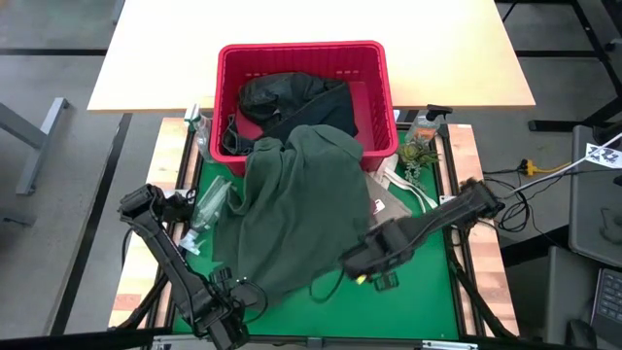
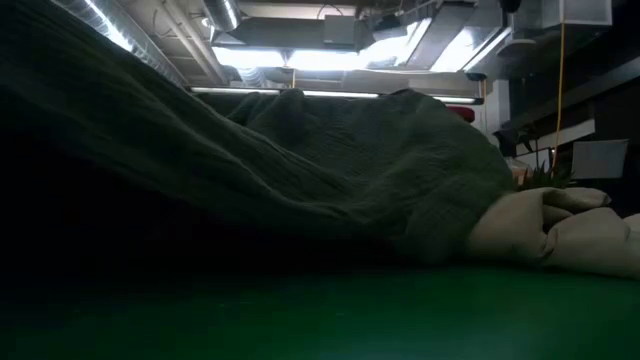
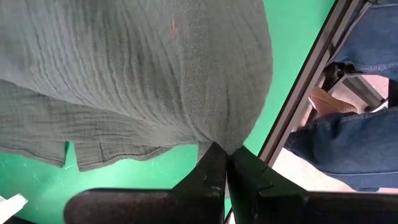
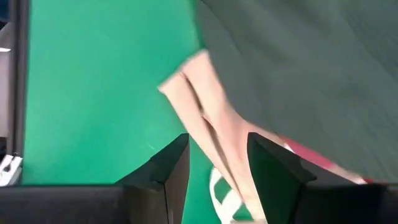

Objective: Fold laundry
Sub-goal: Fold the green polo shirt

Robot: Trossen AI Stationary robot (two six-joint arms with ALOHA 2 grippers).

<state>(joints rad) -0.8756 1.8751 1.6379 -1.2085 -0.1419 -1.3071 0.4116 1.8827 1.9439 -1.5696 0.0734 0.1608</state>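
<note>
An olive-green shirt [image 1: 296, 204] hangs over the near rim of the red basket [image 1: 379, 92] and spreads down across the green mat [image 1: 428, 292]. My left gripper [image 1: 241, 299] is at the mat's near left, shut on the shirt's near edge. My right gripper [image 1: 374, 264] hovers open at the shirt's right side, above a tan top [image 4: 205, 112] that lies on the mat; nothing is between its fingers. Black garments [image 1: 287, 97] lie in the basket. A maroon piece [image 4: 311, 155] shows under the shirt's edge. My left gripper pinches the shirt's near edge [image 3: 221, 142] between its two shut fingers, coming from above and pointing steeply down. One layer or several, I cannot tell. The held edge is lifted off the mat, and the cloth slopes away from it toward the basket [image 2: 300, 150].
A clear plastic bottle [image 1: 209, 204] lies on the mat's left, beside the shirt. A spray bottle [image 1: 425, 126] and a small plant [image 1: 418, 156] stand at the basket's right. A person's legs in jeans [image 3: 354, 130] stand beyond the table's near edge. Bare mat lies near right.
</note>
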